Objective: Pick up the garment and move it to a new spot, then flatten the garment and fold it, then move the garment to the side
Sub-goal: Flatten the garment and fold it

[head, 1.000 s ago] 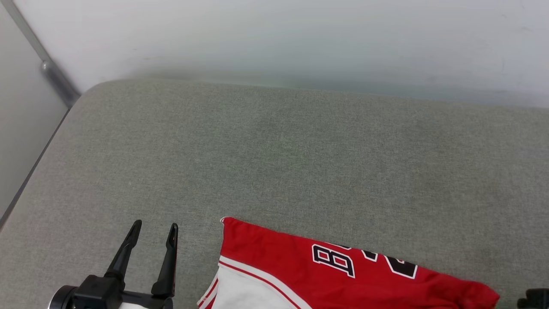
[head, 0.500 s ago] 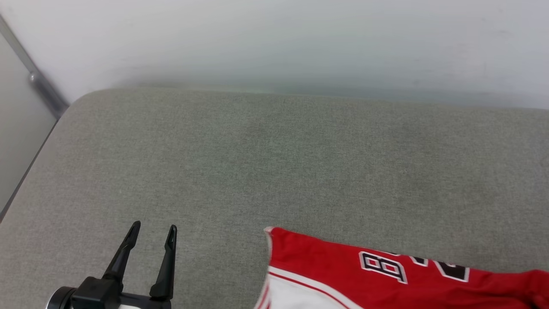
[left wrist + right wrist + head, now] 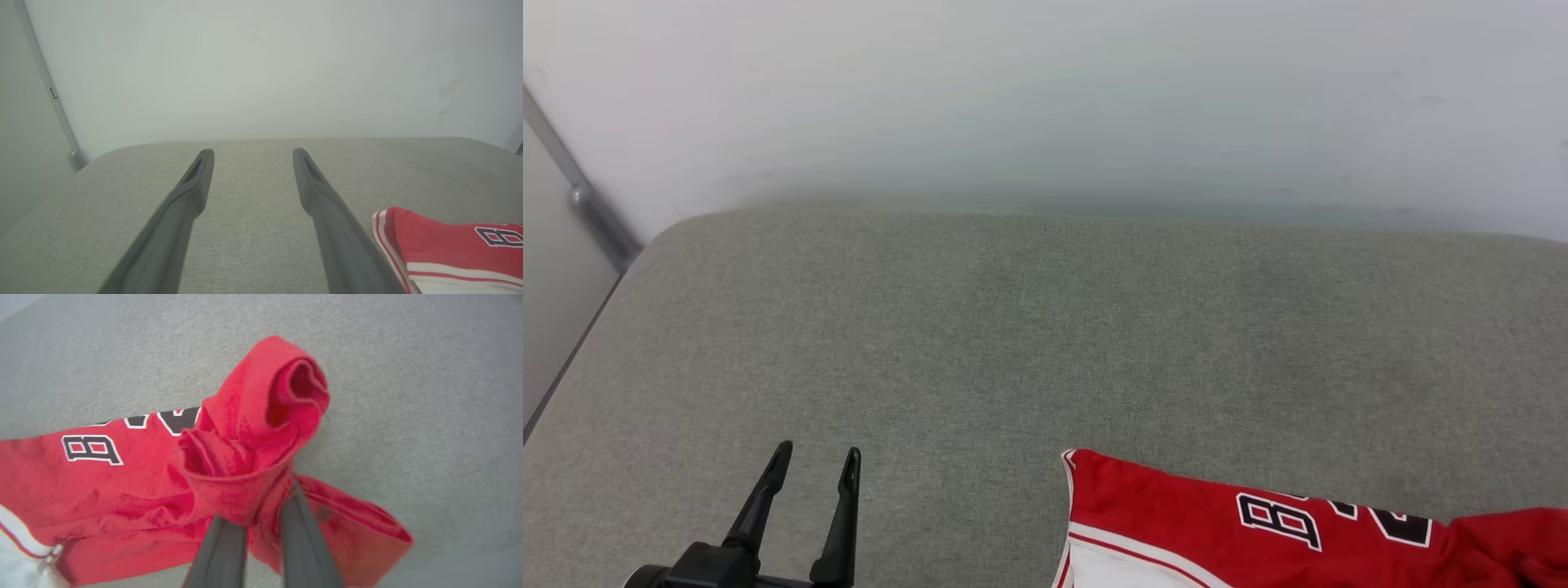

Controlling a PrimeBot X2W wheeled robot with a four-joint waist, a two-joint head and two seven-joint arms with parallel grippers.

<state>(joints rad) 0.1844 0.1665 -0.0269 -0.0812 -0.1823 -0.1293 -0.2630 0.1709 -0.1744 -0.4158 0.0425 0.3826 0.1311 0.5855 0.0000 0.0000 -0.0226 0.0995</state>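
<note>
right gripper (image 3: 261,516): jaws narrow, pinched on a bunched red fold of the garment (image 3: 122,486). The cloth rolls up over the tips, so I can't see how deep the bite is.
garment: at the near right of the worktop (image 3: 1013,343), lettering up, white sleeve toward me. The held end looks lifted and crumpled; the rest seems to lie on the surface.
handling: I'd judge it a light, soft, limp knit. It has no stiffness, so it'll drape and drag rather than slide as a sheet. Not fragile. On a one-point pinch it'll likely hang like a rope.
where to hold: for flattening I'd want two points, wide apart, on hems or shoulder seams, since doubled edges grip best. I'd avoid mid-panel pinches because they gather layers.
left gripper (image 3: 818,449): jaws wide, nothing in them, hovering over bare worktop left of the garment and apart from it. The striped sleeve edge is its nearest grab.
far: bare worktop runs to a pale wall (image 3: 1045,98), so there's room to lay it out.
</note>
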